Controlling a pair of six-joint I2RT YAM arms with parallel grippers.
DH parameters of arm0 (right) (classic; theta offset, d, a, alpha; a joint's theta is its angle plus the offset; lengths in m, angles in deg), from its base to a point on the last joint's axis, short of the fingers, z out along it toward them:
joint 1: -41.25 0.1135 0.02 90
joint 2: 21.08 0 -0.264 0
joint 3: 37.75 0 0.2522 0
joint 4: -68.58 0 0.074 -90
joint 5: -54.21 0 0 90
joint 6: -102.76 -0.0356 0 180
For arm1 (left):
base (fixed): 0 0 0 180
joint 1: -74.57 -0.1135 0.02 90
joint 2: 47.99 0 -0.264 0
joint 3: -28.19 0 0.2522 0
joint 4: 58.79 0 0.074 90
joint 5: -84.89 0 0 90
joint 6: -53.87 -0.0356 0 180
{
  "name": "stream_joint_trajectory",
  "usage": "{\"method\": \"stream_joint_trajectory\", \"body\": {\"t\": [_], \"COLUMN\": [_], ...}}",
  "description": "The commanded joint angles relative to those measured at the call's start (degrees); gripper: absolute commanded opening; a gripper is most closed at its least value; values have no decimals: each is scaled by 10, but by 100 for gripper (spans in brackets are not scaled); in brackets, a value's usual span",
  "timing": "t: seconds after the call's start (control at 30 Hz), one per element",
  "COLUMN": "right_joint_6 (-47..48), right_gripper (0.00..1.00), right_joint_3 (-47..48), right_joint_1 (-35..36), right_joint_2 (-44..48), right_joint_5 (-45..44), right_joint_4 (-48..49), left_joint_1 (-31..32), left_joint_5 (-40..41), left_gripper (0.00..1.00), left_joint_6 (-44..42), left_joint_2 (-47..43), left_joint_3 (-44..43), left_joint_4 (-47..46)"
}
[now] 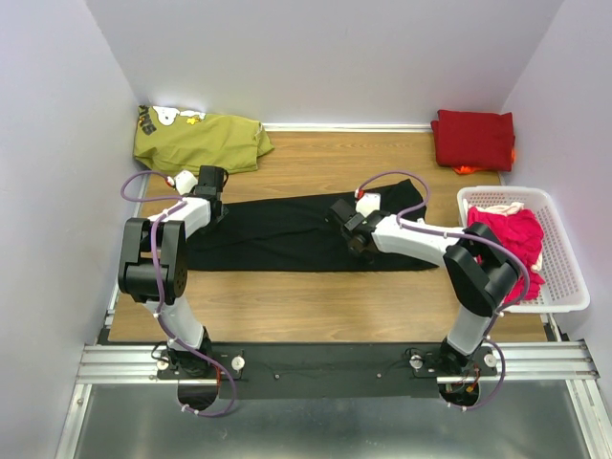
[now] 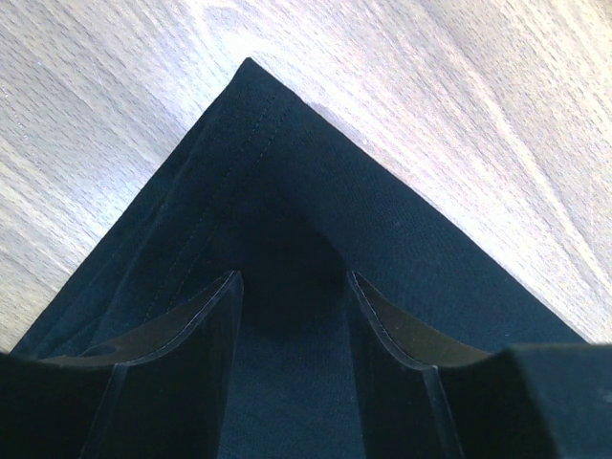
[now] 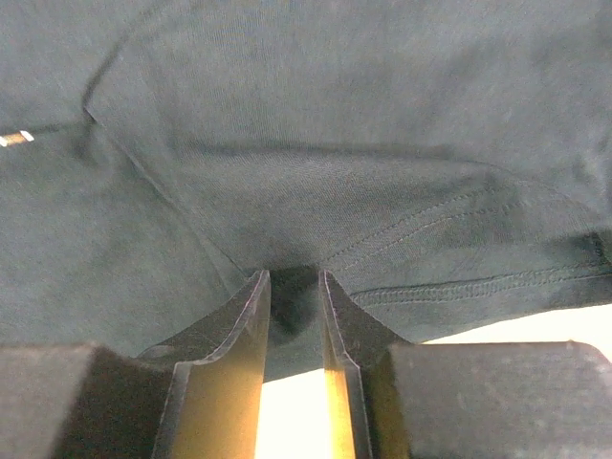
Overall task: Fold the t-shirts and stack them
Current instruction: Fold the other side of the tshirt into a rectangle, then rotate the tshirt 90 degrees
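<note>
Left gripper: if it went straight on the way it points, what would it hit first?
The black shirt, near its corner, right ahead of the left gripper; the table likely lies just beneath.

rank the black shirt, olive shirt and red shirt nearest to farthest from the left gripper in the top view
1. black shirt, mid-table, directly under the left gripper
2. olive shirt, far left corner
3. red shirt, far right corner
</note>
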State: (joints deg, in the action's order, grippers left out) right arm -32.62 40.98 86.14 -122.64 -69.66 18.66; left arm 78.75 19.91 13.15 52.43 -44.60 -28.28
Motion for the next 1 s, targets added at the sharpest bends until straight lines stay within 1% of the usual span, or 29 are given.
{"method": "stream_joint_trajectory", "body": {"t": [0.0,0.03,0.1,0.13,0.23,0.43,0.63,0.97], "right_joint_6": [-7,-7,-7,-7,-7,7,28,15], "right_gripper": [33,28,22,12,1,1,1,1], "right_joint_3": [-21,-26,-28,-31,-33,-27,-25,-41], "right_joint_1": [-1,-1,-1,-1,-1,7,15,21], "right_joint_2": [2,2,5,6,13,17,17,43], "right_joint_5": [39,42,58,63,73,104,158,191], "right_joint_4": [21,25,28,32,36,50,79,80], "left_joint_1": [-1,-1,-1,-1,-1,-1,-1,-1], "left_joint_5": [2,3,4,3,4,5,8,10], "left_gripper": [56,56,56,56,56,56,56,56], "left_joint_6": [-7,-6,-6,-7,-6,-8,-7,-7], "left_joint_2": [7,8,10,9,10,14,14,13], "left_joint_3": [-6,-6,-6,-6,-6,-7,-7,-7], "left_joint_4": [-6,-5,-5,-5,-5,-4,-2,-1]}}
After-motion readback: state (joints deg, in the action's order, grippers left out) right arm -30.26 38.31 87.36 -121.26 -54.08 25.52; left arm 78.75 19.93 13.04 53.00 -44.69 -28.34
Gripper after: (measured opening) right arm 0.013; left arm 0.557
